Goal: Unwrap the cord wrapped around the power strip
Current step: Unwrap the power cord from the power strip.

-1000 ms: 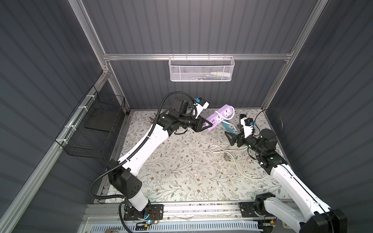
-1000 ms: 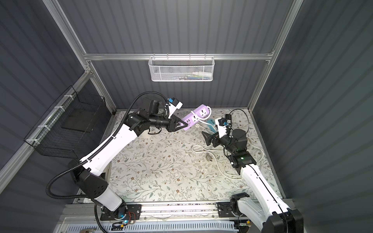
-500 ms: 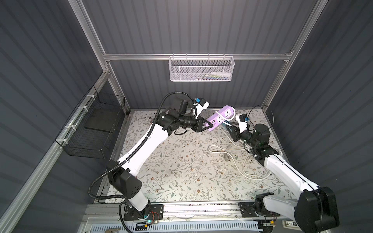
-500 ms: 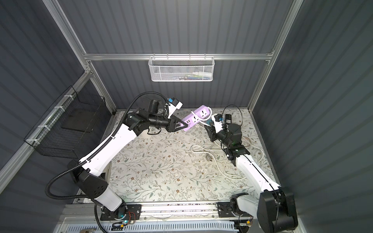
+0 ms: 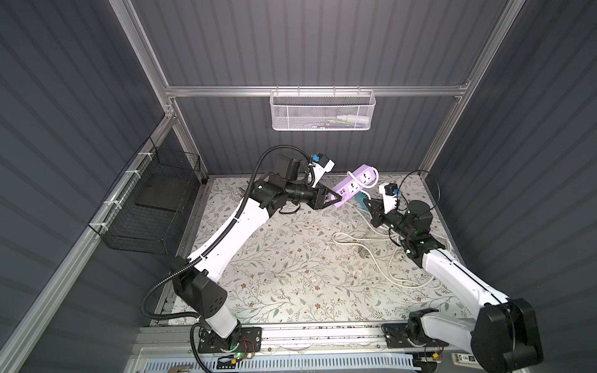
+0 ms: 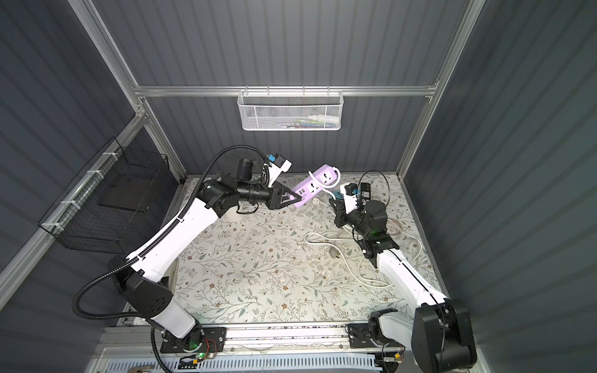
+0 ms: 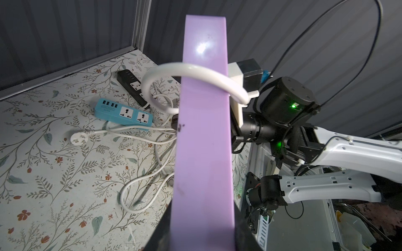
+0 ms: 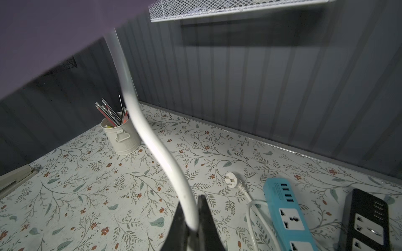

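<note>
The purple power strip hangs tilted above the back of the table. My left gripper is shut on its near end; in the left wrist view the strip fills the space between the jaws. One turn of white cord still loops round the strip's far end. From there the cord runs down into my right gripper, which is shut on it just below and to the right of the strip.
A blue power strip and a black one lie under the raised strip among loose white cords. A pencil cup stands at the back left. Wire baskets hang on the back wall and left wall.
My right gripper moved a little sideways toward the strip and went from open to shut on the white cord. The left arm held the strip nearly still.
</note>
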Robot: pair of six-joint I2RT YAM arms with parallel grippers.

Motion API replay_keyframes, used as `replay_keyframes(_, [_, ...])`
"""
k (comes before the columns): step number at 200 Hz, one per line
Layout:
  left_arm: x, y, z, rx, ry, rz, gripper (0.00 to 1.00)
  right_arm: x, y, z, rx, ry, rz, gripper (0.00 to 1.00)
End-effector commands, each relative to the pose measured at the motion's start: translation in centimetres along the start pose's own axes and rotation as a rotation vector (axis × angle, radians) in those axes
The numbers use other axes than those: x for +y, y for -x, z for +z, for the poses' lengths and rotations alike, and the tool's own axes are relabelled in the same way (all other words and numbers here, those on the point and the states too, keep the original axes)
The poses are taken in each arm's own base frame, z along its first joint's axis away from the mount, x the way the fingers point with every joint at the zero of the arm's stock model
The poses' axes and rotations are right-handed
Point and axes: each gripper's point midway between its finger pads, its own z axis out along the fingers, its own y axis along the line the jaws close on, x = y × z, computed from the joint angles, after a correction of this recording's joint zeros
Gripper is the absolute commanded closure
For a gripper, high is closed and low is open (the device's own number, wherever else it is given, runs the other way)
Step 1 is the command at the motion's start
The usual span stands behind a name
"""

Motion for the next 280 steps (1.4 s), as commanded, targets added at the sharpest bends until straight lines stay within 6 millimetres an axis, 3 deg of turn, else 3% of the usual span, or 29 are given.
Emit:
replay_keyframes(1, [-3.0,1.5,-1.4,-0.064,-0.094,0.034,1.0,-0.9,2.1,1.3,-0.065,0.007,0.043,1.0])
replay_keyframes(35, [-2.4,-0.2,-1.2,-0.039,-0.079,0.002,1.0,-3.6,6.4,1.8,-0.174,0.0,0.1,1.0])
replay_keyframes(77, [-0.4,-3.2,0.3,0.004,-0.059,-0.073,1.0,-5.0,13.5,-0.8,-0.297,0.015,0.105,1.0])
replay_keyframes(105, [2.1,-4.2,1.0,0.009,0.026,-0.08,1.0,-4.6,14.8,-3.6,-0.311,-0.018,0.102,1.0])
replay_keyframes(134, [4.9,-2.7,0.3,-0.043,0.106,-0.084,1.0,-5.3,12.8,-7.6,-0.285,-0.1,0.185,1.0])
replay_keyframes(167, [7.0,-0.1,-1.3,-0.098,0.179,-0.061,1.0,-6.6,8.0,-10.6,-0.165,-0.248,0.287,1.0])
replay_keyframes(199, [7.0,1.7,-1.9,-0.124,0.191,-0.033,1.0,-7.2,3.0,-11.0,-0.05,-0.317,0.411,1.0])
replay_keyframes(236, [6.6,3.4,-3.0,-0.15,0.205,-0.003,1.0,-8.1,-4.2,-10.2,0.09,-0.37,0.554,1.0])
replay_keyframes(280, [5.9,3.8,-3.8,-0.173,0.208,0.023,1.0,-8.6,-11.0,-10.2,0.219,-0.429,0.685,1.0])
